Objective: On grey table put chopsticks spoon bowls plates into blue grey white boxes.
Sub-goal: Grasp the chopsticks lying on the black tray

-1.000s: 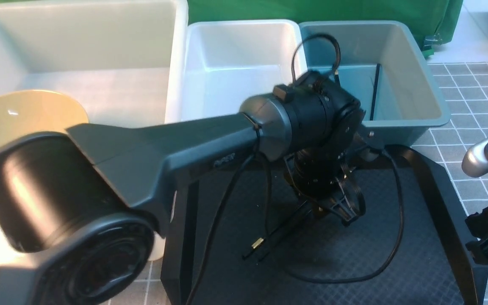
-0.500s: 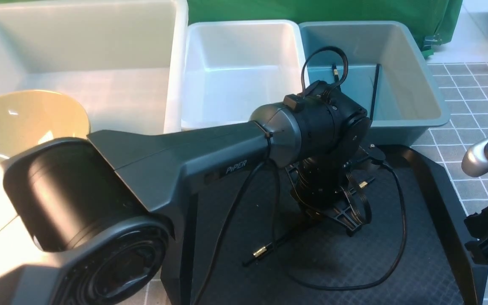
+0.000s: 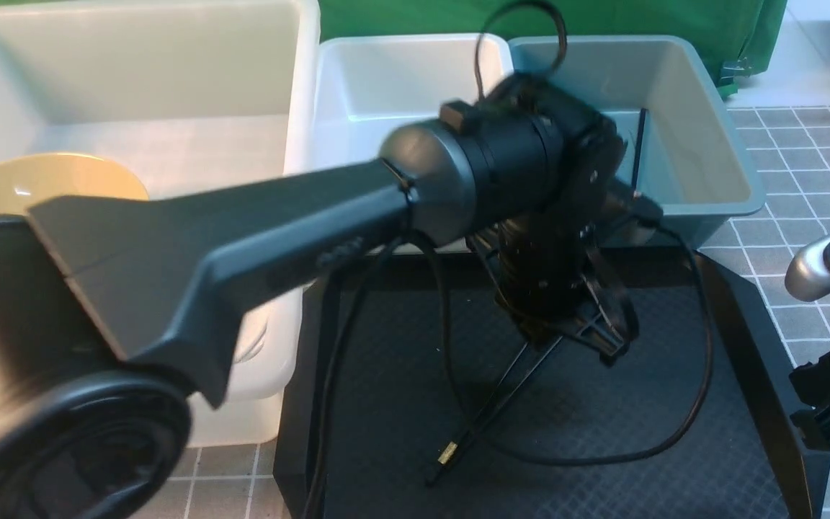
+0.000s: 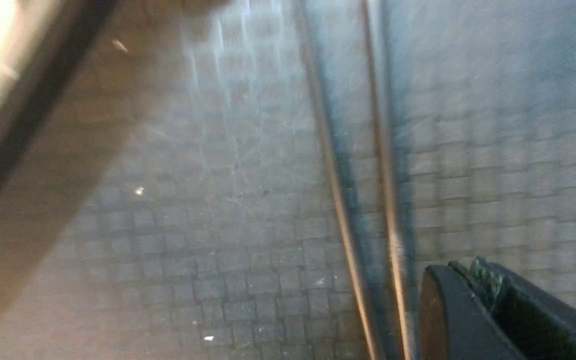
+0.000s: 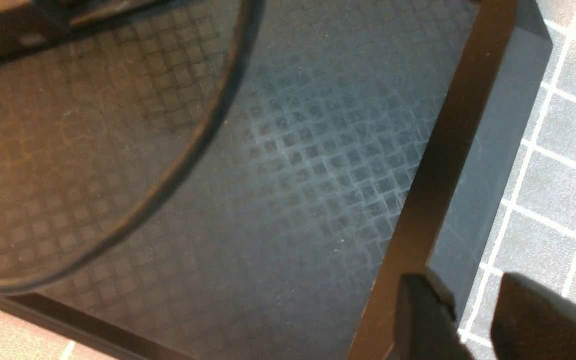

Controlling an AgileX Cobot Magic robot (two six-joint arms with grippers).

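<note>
- The left gripper (image 3: pixel 566 339) was shut on nothing above two thin black gold-banded chopsticks (image 3: pixel 491 416), which slanted near-left over the black textured tray (image 3: pixel 674 490).
- The right gripper (image 5: pixel 473 325), jaws slightly apart, held nothing at the tray's right edge.
- The blue plastic box (image 3: pixel 717 130) held two black chopsticks (image 3: pixel 636 155).
- The large translucent tub (image 3: pixel 170 72) held a mustard-yellow bowl (image 3: pixel 33 191).

Blurred: 2 chopsticks (image 4: pixel 388 190) side by side over black textured tray (image 4: pixel 193 240).
</note>
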